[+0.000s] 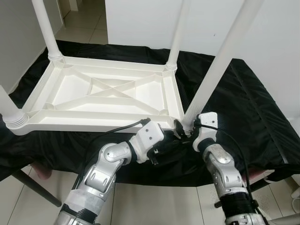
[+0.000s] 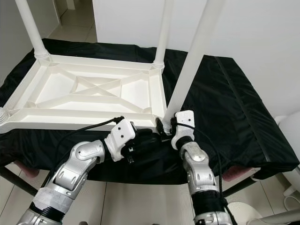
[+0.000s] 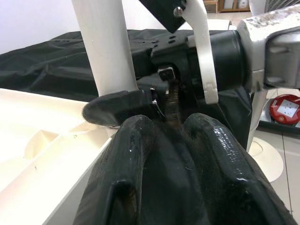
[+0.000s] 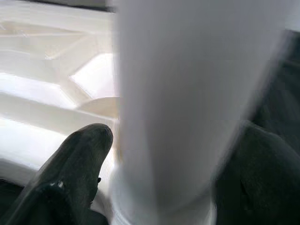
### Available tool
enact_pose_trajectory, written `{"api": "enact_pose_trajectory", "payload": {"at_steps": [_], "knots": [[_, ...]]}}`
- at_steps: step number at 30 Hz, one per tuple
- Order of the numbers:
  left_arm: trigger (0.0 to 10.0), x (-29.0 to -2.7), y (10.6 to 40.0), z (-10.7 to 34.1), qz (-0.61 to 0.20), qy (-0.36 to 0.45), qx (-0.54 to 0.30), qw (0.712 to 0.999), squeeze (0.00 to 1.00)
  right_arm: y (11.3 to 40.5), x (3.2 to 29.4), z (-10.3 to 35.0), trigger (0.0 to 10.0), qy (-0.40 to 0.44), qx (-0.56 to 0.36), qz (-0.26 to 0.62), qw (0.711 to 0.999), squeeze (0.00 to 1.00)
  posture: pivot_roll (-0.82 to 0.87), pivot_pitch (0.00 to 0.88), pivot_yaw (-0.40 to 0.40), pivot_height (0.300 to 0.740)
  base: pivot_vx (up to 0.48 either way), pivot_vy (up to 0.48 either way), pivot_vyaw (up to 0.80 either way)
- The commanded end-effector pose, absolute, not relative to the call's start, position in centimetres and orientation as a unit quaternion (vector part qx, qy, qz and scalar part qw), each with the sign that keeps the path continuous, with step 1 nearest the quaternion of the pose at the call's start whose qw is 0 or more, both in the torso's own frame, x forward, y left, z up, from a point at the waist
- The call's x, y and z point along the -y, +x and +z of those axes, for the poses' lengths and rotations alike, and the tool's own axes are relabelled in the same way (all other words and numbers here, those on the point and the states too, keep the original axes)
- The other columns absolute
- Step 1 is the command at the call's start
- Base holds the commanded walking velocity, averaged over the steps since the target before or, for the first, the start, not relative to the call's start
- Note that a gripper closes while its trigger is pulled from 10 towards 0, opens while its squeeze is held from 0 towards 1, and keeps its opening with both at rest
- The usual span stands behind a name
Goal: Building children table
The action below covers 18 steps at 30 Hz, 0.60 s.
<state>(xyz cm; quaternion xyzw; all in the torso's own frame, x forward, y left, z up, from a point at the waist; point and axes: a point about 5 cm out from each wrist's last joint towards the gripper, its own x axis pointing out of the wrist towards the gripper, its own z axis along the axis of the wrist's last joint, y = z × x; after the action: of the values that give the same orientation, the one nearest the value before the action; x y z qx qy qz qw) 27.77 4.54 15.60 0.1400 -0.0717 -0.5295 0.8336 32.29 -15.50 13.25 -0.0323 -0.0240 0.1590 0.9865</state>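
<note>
The white tabletop (image 1: 108,93) lies upside down on a black cloth (image 1: 243,108); the right gripper (image 1: 183,127) is open round the near-right leg (image 1: 220,65) at its base; the left gripper (image 3: 168,136), fingers closed on nothing, sits just beside it

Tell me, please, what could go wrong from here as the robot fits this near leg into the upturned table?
1. The right tool is open round the near-right leg at its base, so the long leg could tilt and seat crooked in the tabletop.
2. The left tool sits close against the right one; they might collide.
3. The tabletop rests on a loose black cloth and could slide if pushed.
</note>
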Motion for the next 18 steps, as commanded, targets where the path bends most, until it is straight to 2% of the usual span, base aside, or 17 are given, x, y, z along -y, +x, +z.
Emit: {"api": "enact_pose_trajectory", "payload": {"at_steps": [1, 17, 18], "knots": [[10.0, -4.5, 28.0, 15.8, -0.507, 0.143, 0.077, 0.847, 0.0, 32.7, 15.9, 13.3, 10.0, -0.041, 0.023, 0.183, 0.982, 0.0, 0.03, 0.041, -0.073, 0.74, 0.0, 0.0, 0.0], [10.0, -4.6, 28.1, 16.0, -0.501, 0.146, 0.08, 0.849, 0.0, 34.5, 16.1, 13.3, 10.0, -0.113, 0.002, 0.297, 0.948, 0.0, 0.04, 0.044, -0.081, 0.74, 0.0, 0.0, 0.0], [10.0, -4.7, 28.1, 16.1, -0.499, 0.146, 0.08, 0.85, 0.0, 34.6, 16.0, 13.4, 8.2, -0.116, 0.002, 0.305, 0.945, 0.0, 0.05, 0.045, -0.081, 0.74, 0.0, 0.0, 0.0]]}}
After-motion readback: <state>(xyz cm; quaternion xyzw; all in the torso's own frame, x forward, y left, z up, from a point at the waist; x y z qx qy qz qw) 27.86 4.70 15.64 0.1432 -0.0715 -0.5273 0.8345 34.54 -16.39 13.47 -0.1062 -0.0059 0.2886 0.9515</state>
